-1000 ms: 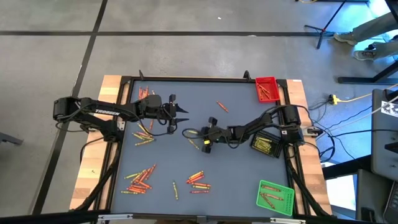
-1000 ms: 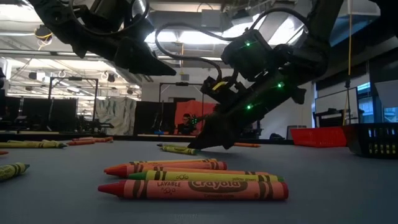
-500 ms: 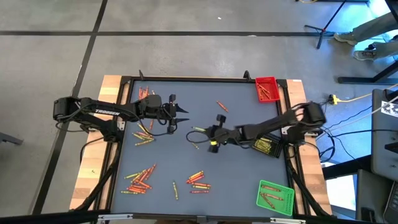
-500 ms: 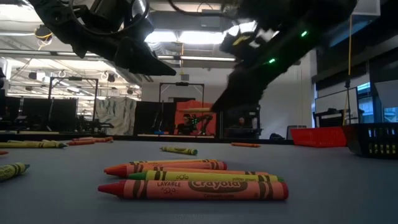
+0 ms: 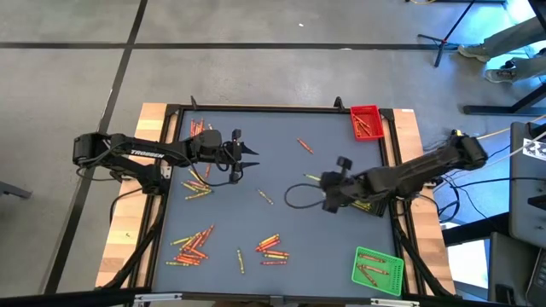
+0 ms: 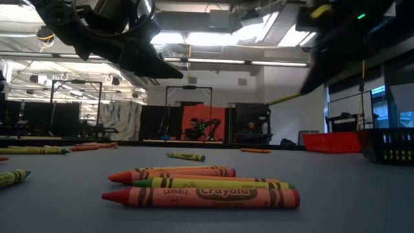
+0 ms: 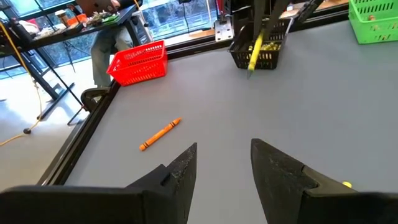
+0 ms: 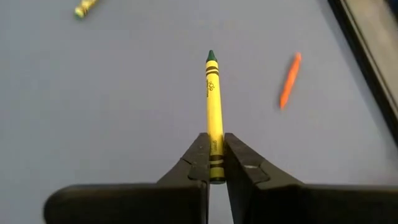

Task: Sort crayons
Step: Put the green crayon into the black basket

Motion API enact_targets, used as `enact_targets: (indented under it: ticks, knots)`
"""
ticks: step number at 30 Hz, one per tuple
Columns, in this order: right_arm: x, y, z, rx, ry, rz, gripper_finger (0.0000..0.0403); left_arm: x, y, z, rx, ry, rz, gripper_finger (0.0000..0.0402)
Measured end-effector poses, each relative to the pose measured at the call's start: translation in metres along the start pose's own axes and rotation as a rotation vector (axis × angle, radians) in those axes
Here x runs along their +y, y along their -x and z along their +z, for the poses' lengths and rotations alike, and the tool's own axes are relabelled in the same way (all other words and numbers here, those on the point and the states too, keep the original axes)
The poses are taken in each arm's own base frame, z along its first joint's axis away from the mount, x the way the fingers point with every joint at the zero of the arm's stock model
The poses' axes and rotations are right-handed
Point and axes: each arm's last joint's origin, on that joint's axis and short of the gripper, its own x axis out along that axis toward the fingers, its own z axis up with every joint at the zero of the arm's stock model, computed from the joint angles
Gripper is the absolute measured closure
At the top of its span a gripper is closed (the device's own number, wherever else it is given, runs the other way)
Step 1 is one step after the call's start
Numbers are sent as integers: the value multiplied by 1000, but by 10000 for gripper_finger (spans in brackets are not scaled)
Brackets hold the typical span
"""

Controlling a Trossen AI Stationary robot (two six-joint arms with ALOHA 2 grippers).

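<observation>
One yellow wax crayon [image 8: 214,112] rides clamped in our right fingers [image 8: 214,163], above the grey surface [image 5: 256,222].
We carry it pointing straight ahead along the fingers, its long axis aimed away from the wrist, with the black mesh tray [image 7: 261,53] nearest this arm; our left fingers [image 7: 224,171] hover apart, empty.

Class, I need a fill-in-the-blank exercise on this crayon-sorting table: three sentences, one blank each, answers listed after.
1. The right gripper is shut on a crayon with a ______ wrapper.
2. The left gripper hovers over the table with its fingers ______.
3. The tray at the table's far right corner is ______.

Missing words: yellow; open; red
</observation>
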Motion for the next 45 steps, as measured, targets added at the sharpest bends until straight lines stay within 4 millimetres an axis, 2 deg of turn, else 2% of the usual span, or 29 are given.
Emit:
enact_targets:
  ticks: [9, 17, 21, 26, 45]
  knots:
    - [-11, 60, -41, 106, -159, 116, 379, 0, 0, 0, 0, 1, 0, 266]
    - [-12, 86, -73, 191, -250, 64, 379, 0, 0, 0, 0, 1, 0, 266]
    - [-9, 81, -95, 181, -254, 37, 379, 0, 0, 0, 0, 1, 0, 266]
    - [-9, 60, -127, 244, -248, -37, 379, 0, 0, 0, 0, 1, 0, 266]
    - [-5, 57, -128, 217, -252, -25, 379, 0, 0, 0, -3, 1, 1, 266]
